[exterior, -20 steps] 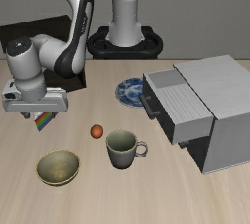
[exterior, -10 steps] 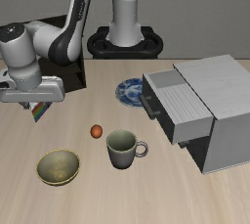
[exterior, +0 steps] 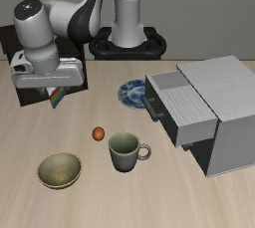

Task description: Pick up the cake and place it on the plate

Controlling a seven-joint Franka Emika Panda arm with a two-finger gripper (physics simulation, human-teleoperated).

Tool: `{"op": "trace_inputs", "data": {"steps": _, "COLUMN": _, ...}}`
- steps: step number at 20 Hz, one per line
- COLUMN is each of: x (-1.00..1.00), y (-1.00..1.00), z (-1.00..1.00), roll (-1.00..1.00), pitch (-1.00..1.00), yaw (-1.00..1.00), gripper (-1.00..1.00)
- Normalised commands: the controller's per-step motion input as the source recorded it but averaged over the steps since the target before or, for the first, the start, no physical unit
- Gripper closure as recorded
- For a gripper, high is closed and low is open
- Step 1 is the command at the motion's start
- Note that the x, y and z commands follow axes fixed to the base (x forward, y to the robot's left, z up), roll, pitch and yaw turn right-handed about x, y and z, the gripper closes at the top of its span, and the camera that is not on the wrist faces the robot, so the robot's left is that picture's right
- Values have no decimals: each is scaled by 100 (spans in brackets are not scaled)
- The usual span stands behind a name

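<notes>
The cake (exterior: 59, 100), a small wedge with rainbow stripes, hangs above the table at the exterior view's left. My gripper (exterior: 54, 92) is shut on it from above, and its wide grey hand covers the cake's top. The blue-and-white plate (exterior: 130, 94) lies flat on the table to the right of the cake, next to the grey cabinet. A gap of bare table separates the cake from the plate.
A small red ball (exterior: 99, 132) lies mid-table. A grey-green mug (exterior: 126, 150) stands just in front of it, and an olive bowl (exterior: 60, 170) sits at the front left. A large grey drawer cabinet (exterior: 211, 108) occupies the right side.
My gripper has risen and moved right toward the plate, carrying the cake up off the table. The other objects have not moved.
</notes>
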Motion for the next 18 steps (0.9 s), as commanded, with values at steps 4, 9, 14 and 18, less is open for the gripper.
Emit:
{"op": "trace_inputs", "data": {"steps": 4, "x": 0, "y": 100, "z": 0, "roll": 0, "pitch": 0, "yaw": 0, "gripper": 100}}
{"op": "trace_inputs", "data": {"steps": 9, "x": 0, "y": 100, "z": 0, "roll": 0, "pitch": 0, "yaw": 0, "gripper": 100}}
{"op": "trace_inputs", "data": {"steps": 14, "x": -60, "y": 40, "z": 0, "roll": 0, "pitch": 0, "yaw": 0, "gripper": 100}}
{"op": "trace_inputs", "data": {"steps": 18, "x": -100, "y": 0, "z": 0, "roll": 0, "pitch": 0, "yaw": 0, "gripper": 100}}
